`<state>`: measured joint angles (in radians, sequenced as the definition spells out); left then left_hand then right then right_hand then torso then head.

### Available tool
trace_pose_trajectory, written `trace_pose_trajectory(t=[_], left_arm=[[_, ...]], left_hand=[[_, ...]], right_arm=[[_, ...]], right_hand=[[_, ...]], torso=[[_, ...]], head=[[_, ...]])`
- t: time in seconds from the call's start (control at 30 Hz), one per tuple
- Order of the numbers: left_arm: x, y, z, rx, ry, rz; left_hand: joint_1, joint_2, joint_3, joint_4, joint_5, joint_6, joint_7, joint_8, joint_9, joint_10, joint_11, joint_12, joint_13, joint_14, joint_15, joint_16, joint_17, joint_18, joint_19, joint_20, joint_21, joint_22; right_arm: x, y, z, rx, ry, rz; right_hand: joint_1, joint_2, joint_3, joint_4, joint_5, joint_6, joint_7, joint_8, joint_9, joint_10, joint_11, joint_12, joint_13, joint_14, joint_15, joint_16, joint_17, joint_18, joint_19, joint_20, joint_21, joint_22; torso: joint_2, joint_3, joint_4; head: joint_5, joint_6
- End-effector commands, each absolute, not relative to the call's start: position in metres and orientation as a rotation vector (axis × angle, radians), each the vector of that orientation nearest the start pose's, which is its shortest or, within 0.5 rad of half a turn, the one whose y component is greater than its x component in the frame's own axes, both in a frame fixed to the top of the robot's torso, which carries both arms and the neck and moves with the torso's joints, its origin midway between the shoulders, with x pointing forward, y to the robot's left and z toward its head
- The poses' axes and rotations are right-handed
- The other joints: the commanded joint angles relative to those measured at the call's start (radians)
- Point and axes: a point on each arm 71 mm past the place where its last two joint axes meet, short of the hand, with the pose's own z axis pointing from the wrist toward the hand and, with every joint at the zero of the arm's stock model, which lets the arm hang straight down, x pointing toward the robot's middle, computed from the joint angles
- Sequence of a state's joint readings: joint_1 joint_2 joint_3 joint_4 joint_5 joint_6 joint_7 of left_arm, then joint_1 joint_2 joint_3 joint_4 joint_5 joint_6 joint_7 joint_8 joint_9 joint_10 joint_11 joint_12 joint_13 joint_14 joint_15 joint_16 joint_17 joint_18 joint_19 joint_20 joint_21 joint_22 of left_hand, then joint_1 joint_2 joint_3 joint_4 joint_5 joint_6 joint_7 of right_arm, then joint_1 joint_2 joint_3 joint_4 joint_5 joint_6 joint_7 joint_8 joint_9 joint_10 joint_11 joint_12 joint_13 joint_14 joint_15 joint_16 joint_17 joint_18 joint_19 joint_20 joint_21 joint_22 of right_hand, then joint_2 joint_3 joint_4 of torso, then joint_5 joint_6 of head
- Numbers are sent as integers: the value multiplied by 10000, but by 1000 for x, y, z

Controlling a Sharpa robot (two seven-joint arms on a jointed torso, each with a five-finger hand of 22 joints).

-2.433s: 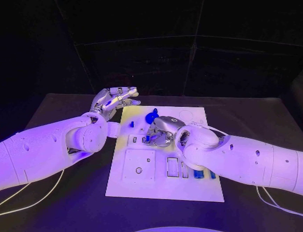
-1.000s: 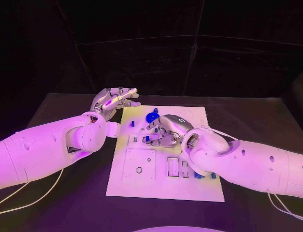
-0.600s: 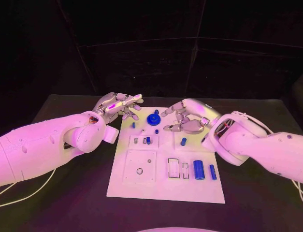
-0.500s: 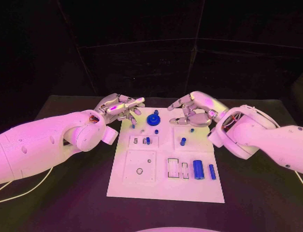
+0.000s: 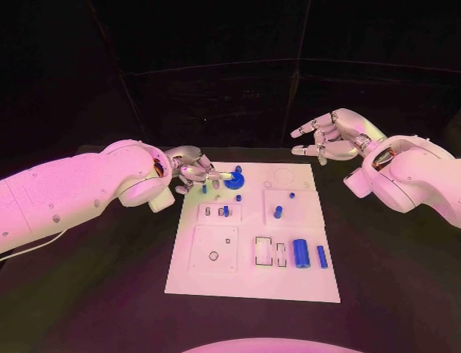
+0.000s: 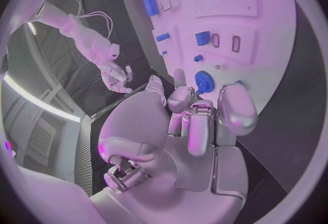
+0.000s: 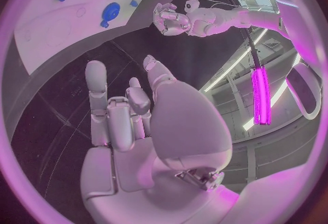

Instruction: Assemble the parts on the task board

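Both robot hands empty, off the task board.

Head view: the task board [image 5: 254, 287] lies mid-frame on the worktop [image 5: 400, 265]; the left robot hand [image 5: 193, 170], fingers loosely curled, sits at its upper-left edge beside the blue gear [image 5: 234, 180]. Right robot hand [image 5: 331, 137] hovers upper right, fingers apart.
Left wrist view: blue parts [image 6: 203, 37] stand in the board.

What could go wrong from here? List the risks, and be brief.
1. The left hand hovers with curled fingers beside the round blue part at the task board's far end; reaching in, it could knock over the small blue parts standing nearby.
2. The right hand is raised off the board, open; coming back down, it may brush the blue peg.
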<state>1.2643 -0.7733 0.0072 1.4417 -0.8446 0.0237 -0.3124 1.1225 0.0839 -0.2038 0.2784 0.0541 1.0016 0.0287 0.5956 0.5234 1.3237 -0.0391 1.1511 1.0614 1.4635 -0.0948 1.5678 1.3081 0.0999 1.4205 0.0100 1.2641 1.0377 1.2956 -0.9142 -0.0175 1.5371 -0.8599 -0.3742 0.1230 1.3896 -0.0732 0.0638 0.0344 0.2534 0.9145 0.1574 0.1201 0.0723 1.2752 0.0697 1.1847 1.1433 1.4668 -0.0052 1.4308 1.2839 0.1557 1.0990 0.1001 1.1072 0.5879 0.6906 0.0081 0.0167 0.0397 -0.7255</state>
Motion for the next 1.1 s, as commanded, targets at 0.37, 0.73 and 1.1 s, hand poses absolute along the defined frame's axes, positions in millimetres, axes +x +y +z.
trace_pose_trajectory(t=[0.37,0.73,1.1], left_arm=[[515,168,-193,-1489,23414,-3727],[516,151,-198,-825,23637,-3282],[515,142,-199,-598,23653,-3426]], left_hand=[[-222,-100,-476,101,-73,-282,12,252,347,-111,9,86,101,1073,-35,30,2627,-82,-83,-1,144,206],[-226,-93,-487,101,-72,-291,13,258,358,-112,9,90,106,1073,-35,30,2627,-85,-80,-1,155,224],[-213,-45,-566,84,-71,-422,35,264,420,-180,24,38,48,1073,-26,30,2627,-77,-120,2,142,191]], right_arm=[[511,-238,-123,3579,15424,10167],[514,-237,-124,3520,15477,10007],[517,-233,-125,3474,15529,10034]], right_hand=[[125,123,25,-155,171,3,-11,72,-15,-48,-33,-66,-55,368,-54,-107,-61,174,-9,-34,-141,-95],[163,134,42,-201,240,1,-12,80,-18,-68,-34,-93,-99,364,-58,-143,-109,179,-5,-40,-178,-145],[150,128,35,-202,257,-2,-10,81,-19,-79,-32,-108,-119,362,-58,-156,-126,183,-15,-41,-200,-180]], torso=[[-50,26,-17],[-37,14,-8],[-36,12,-4]], head=[[29,-71],[64,-108],[59,-165]])
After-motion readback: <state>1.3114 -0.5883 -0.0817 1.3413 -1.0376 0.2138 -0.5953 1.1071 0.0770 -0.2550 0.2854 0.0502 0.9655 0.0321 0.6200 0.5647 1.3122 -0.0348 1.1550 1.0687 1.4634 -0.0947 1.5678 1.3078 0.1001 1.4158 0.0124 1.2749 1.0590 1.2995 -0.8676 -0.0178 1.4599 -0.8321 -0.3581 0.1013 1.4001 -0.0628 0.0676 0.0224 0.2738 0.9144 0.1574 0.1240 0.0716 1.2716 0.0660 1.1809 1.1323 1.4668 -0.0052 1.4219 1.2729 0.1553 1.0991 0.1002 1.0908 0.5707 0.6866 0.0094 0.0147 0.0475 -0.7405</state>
